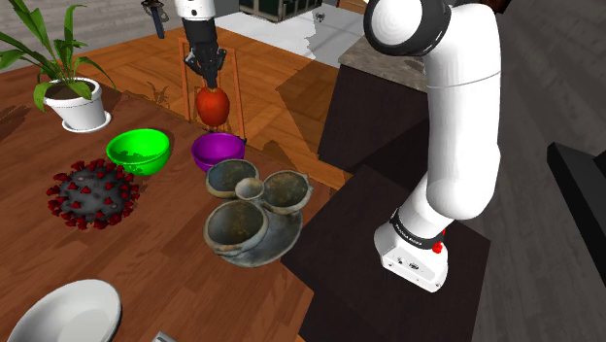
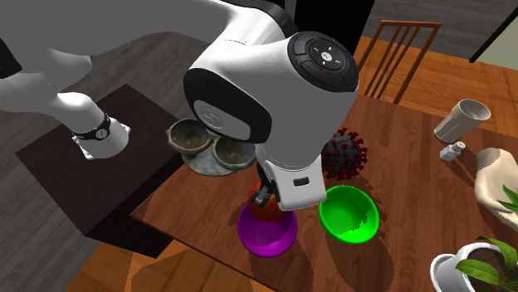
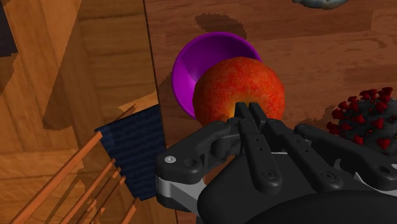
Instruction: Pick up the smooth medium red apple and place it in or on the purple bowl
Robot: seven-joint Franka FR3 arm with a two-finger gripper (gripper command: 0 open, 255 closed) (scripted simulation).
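Plainly, the claw is closed on the red apple, its black fingers clamped on the fruit's upper part, and the apple hangs in the air clear of the bench. The purple bowl stands on the wooden bench below it. In the wrist view the apple covers part of the bowl's rim on the side toward the spiky virus model, so it hangs above the bowl's edge rather than over its middle. The apple's skin is orange-red and mottled. In the second exterior view a little of the apple shows under the arm's wrist, just above the purple bowl.

In the shoulder view a green bowl sits just beside the purple one on that view's left, and the virus model, grey with dark red spikes, lies nearer the camera than the green bowl. A cluster of grey pottery bowls rests on a matching plate near the bench's edge, close to the purple bowl. A potted plant in a white pot stands further back on that view's left, and a white bowl sits at the lower left corner. A wooden chair with a dark blue seat stands at the bench's side near the purple bowl. The arm rises from its dark stand.
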